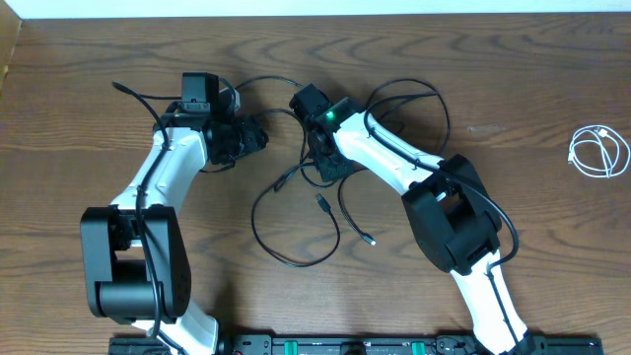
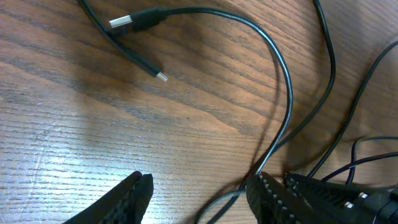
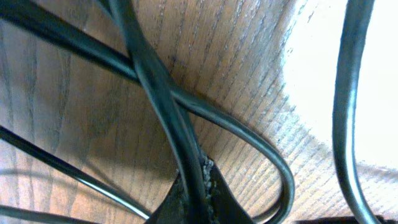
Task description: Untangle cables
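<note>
Though under black cables (image 2: 290, 99), brown woodgrain tabletop (image 1: 532, 227).

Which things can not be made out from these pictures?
Right wrist: right gripper cut by bottom edge; black cables too close to tell which is pinched.
Left wrist: left gripper fingers cut by bottom edge.
Overhead: white cable plugs too small; fingertips hidden under wrists.

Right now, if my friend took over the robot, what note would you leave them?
Left gripper: open, holding nothing.
Right gripper: shut on a black cable.
The black cables lie looped and crossed over each other in the middle. The white cable sits coiled by itself at the far right.
Done: the white one is free.
Left to do: pull the black ones apart.
</note>
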Robot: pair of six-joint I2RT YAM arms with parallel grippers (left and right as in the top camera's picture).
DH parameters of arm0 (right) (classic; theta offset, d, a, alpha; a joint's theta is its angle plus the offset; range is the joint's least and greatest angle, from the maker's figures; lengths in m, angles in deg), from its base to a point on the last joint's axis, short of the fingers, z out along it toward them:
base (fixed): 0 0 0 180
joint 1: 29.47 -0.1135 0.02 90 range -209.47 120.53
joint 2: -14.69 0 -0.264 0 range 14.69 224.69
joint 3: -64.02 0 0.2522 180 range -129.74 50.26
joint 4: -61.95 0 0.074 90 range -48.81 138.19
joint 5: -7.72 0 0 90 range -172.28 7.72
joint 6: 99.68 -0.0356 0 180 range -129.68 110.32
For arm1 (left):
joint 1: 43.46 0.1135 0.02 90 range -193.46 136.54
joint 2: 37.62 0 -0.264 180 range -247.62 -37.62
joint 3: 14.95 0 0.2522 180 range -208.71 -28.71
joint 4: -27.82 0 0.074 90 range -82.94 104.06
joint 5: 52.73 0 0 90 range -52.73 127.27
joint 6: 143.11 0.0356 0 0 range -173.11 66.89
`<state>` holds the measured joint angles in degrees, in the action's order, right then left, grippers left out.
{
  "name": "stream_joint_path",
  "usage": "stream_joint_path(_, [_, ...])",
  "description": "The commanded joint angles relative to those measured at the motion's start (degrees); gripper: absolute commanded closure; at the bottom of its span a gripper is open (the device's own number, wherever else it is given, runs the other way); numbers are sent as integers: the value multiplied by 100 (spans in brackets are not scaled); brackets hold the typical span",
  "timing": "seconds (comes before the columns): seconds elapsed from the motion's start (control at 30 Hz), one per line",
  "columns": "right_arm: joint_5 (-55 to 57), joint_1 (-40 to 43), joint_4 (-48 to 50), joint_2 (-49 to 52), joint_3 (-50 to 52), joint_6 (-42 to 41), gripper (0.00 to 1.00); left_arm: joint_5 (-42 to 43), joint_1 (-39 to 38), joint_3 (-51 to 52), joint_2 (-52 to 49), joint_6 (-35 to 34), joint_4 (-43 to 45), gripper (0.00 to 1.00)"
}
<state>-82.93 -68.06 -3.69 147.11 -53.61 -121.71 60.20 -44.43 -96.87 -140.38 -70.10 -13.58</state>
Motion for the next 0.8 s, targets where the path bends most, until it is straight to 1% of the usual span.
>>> stream_joint_path(0.0, [181, -7, -103, 308, 94, -15, 99, -52, -13, -13, -55, -74, -11, 46])
stream_joint_path(0.1, [269, -7, -286, 308, 92, -13, 99, -52, -13, -13, -55, -74, -9, 46])
stream_joint_path(0.13, [361, -7, -472, 282, 87, 245, 99, -52, -13, -13, -55, -74, -11, 46])
stream_joint_path(0.2, [612, -2, -509, 188, 79, 811, 99, -52, -13, -13, -55, -74, -11, 46])
stream_joint_path(0.3, [942, 2, -461, -98, 66, 1303, 99, -52, -13, -13, -55, -74, -9, 46])
stream_joint_path(0.33, [1027, 2, -393, -216, 63, 1582, 99, -52, -13, -13, -55, -74, -9, 46])
stream_joint_path(0.37, [1102, 2, -254, -374, 63, 2039, 99, -52, -13, -13, -55, -74, -9, 46])
stream_joint_path(0.5, [1034, -79, 457, -881, 63, 4070, 99, -52, -13, -13, -55, -74, -9, 46])
stream_joint_path(0.57, [929, -118, 638, -1097, 63, 4658, 99, -52, -13, -13, -55, -74, -9, 46])
stream_joint_path(0.77, [916, -168, 673, -1722, 63, 5125, 99, -50, -13, -13, -55, -94, -9, 45])
